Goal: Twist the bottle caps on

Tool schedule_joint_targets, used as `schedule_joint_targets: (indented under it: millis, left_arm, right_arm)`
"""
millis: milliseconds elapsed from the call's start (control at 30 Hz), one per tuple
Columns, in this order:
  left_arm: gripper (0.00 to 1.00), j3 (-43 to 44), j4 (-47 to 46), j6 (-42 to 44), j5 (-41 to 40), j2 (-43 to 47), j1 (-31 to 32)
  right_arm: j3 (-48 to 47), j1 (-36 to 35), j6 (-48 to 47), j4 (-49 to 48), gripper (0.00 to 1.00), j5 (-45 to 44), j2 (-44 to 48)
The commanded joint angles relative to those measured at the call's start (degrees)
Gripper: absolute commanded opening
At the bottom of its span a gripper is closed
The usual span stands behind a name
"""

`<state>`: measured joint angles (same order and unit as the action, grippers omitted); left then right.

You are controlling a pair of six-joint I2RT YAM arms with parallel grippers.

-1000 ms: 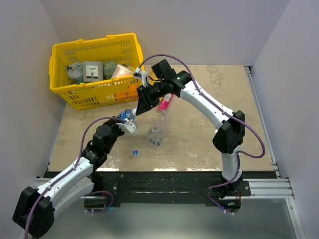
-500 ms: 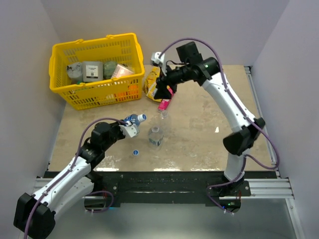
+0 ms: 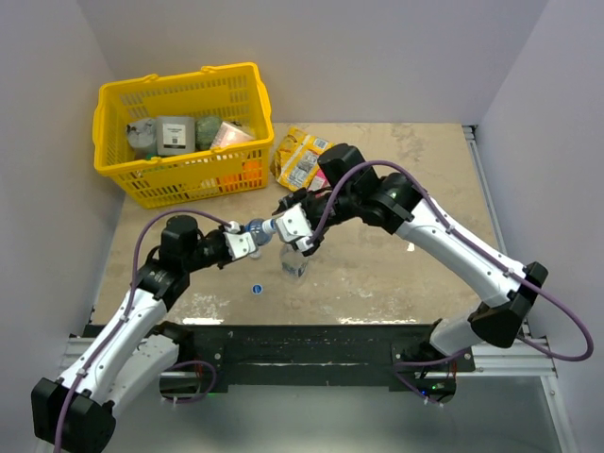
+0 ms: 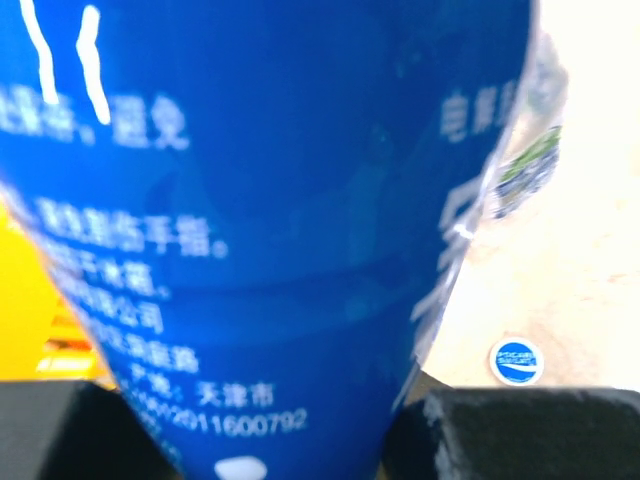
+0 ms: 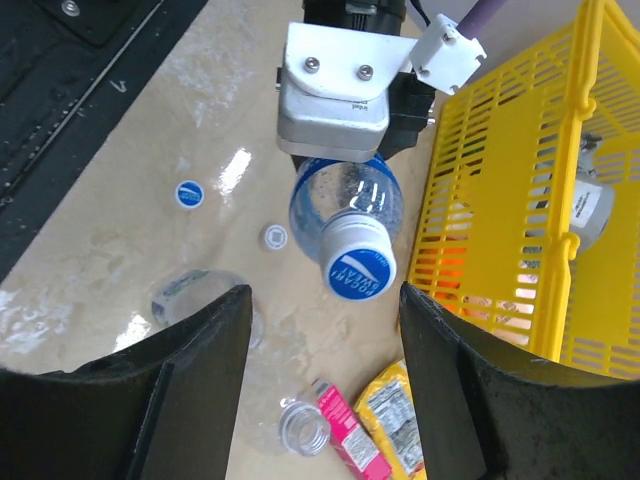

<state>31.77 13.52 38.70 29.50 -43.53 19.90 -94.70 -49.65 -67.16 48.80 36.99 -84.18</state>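
Loose blue cap [image 3: 256,289] lies flat on the table [image 3: 396,274] near the front edge. The whitish cap [image 5: 274,236] sits close by, the two apart. Just past them stands an uncapped clear bottle [image 3: 294,265]. Above it the left gripper [image 3: 243,238] is clamped on the blue-labelled bottle [image 3: 256,227], held off the table on its side, neck toward the right arm. A blue cap on its neck [image 5: 360,272] faces the right wrist camera; can't tell how far it is screwed down. Right gripper [image 3: 291,226] sits just at that capped end with fingers [image 5: 190,370] spread, the cap in the gap and touching neither pad. Another open bottle mouth [image 5: 303,428] lies beside a pink packet [image 5: 345,442]. Further back is a yellow snack packet [image 3: 300,159], then the yellow basket [image 3: 179,193] full of items at far left.
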Motion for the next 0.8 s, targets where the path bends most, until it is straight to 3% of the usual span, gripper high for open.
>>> schedule_joint_targets:
  millis: [0, 233, 533, 600, 633, 667, 700, 733, 767]
  left_arm:
    - [0.0, 2.77, 2.13, 2.43, 5.57, -0.77, -0.39]
    - [0.0, 3.21, 1.51, 3.93, 6.36, -1.3, -0.39]
    - [0.0, 2.07, -2.7, 2.0, 3.91, -1.73, -0.39]
    - [0.0, 1.37, -6.91, -1.33, 1.1, -1.56, -0.39]
    - [0.0, 0.58, -8.49, -2.3, -0.3, -1.39, -0.39]
    - [0.0, -0.3, -15.12, -6.14, -5.36, -0.34, -0.21]
    - [0.0, -1.44, -18.93, -8.53, -8.72, 0.45, -0.04]
    - [0.0, -3.53, -22.01, -9.42, -11.89, 1.24, 0.83]
    - [0.0, -4.6, -27.87, -8.82, -19.49, 2.82, 2.23]
  right_arm:
    - [-2.51, -0.89, -4.82, -3.09, 0.62, -0.52, -1.95]
    - [-4.27, -1.59, -7.37, -0.64, 0.56, 0.27, -3.53]
    - [-8.92, -1.94, -8.0, 4.9, 0.19, 1.94, -7.04]
    - [-10.33, -1.86, 0.58, 3.86, 0.03, 1.77, -9.15]
    - [-12.42, -1.59, 5.93, 2.72, 0.0, 0.9, -10.2]
    - [-13.84, -1.16, 19.12, -0.42, 0.0, 0.1, -13.34]
    - [-16.2, -0.2, 25.17, -0.46, 0.0, 1.92, -15.73]
    - [-22.84, 2.08, 30.97, 1.89, 0.0, 3.33, -18.45]
    - [-26.56, 3.23, 45.13, 2.79, 0.0, 3.96, -21.95]
